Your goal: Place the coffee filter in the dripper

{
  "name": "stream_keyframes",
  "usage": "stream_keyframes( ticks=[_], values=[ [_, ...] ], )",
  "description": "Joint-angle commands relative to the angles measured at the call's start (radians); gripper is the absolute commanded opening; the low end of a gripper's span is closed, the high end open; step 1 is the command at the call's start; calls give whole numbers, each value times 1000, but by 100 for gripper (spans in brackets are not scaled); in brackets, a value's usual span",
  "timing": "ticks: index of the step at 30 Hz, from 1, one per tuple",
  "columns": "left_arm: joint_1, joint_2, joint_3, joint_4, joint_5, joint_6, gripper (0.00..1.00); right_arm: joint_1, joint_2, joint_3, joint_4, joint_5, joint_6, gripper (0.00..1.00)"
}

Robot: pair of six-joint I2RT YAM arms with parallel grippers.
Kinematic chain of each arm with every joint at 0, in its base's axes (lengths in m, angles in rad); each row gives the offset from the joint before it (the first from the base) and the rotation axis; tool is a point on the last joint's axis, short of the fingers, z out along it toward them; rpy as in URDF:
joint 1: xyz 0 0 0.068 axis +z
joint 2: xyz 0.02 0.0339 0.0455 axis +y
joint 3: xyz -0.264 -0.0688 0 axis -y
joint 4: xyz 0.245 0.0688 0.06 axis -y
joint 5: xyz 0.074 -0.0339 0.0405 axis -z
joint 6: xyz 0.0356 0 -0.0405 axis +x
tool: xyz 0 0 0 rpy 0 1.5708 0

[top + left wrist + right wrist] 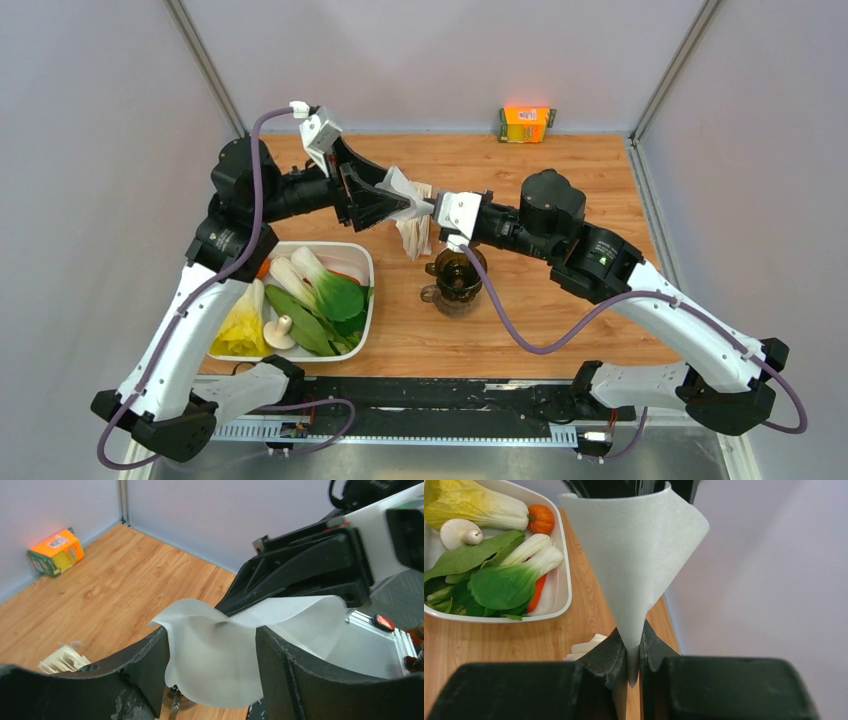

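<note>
Right wrist view: the right gripper (633, 652) was pinched tight on the pointed tip of the coffee filter (639, 555), and the cone widened away from its fingers.
Left wrist view: the left gripper (212, 637) stood spread wide with the filter's broad rim lying between its fingers (145, 680). Whether they pressed the paper could not be told.
Filter's place: it was held in the air between the two grippers, near the packet of filters (415, 238).
Long axis: it ran roughly level, with the tip toward the right arm and the mouth toward the left.
Dripper: the dripper (458, 273) sat mouth up on the table (560, 170), below the right gripper and just toward the bases from it.
Nearer arm: the right gripper hung almost over the dripper, and the left was farther off.
Coming move, as judged: the tip would have to swing down over the cup, which suited the right arm. The left gripper's spread fingers might have snagged the rim.
</note>
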Motion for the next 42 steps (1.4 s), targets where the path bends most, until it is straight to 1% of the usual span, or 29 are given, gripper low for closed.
stream_keyframes(
  ticks=[1,2,3,4,5,6,7,8,10,11,12,13,14,15,16,17,20,24,29,33,37,40,42],
  values=[
    [42,24,203,-253,121,287,70,1,-41,32,-14,-12,41,9],
    [63,42,259,-295,149,361,70,-1,-45,30,-20,-12,48,6],
    [112,62,289,-371,230,447,70,-3,-50,29,-29,-12,51,4],
    [136,71,351,-418,272,494,70,-6,-55,26,-37,-17,56,3],
    [166,88,383,-535,327,623,71,-9,-60,22,-49,-25,60,1],
    [171,95,443,-598,341,702,72,-12,-66,19,-54,-37,64,0],
    [174,101,463,-694,368,820,74,-12,-70,11,-59,-48,66,0],
    [175,98,471,-713,371,848,76,-13,-73,5,-62,-59,67,0],
    [154,79,435,-678,356,842,77,-12,-71,3,-71,-80,72,0],
    [140,66,422,-628,312,823,78,-12,-66,5,-76,-94,76,0],
    [94,61,408,-615,287,827,78,-12,-59,10,-86,-111,80,0],
    [63,56,405,-605,228,849,78,-12,-50,15,-96,-128,81,0],
    [-3,56,405,-600,191,857,78,-14,-43,21,-104,-140,86,0],
    [-36,60,407,-596,114,866,78,-13,-36,26,-110,-148,92,0],
    [-86,63,412,-594,85,869,79,-13,-28,31,-117,-157,94,0],
    [-107,73,415,-592,44,873,79,-13,-25,35,-122,-163,94,0],
    [-173,90,421,-596,0,880,79,-13,-17,40,-126,-167,95,0],
    [-232,110,425,-629,-25,904,80,-13,-11,42,-135,-162,99,0],
    [-269,136,430,-654,-42,892,80,-13,-11,39,-138,-155,97,0],
    [-271,145,442,-651,-36,873,80,-13,-11,41,-145,-157,93,0],
    [-272,127,431,-638,-67,863,81,-13,-18,34,-149,-155,93,0],
    [-271,139,435,-654,-52,859,81,-12,-7,48,-150,-165,101,0],
    [-271,138,440,-661,-86,869,81,-12,-13,48,-152,-167,95,0]
  ],
)
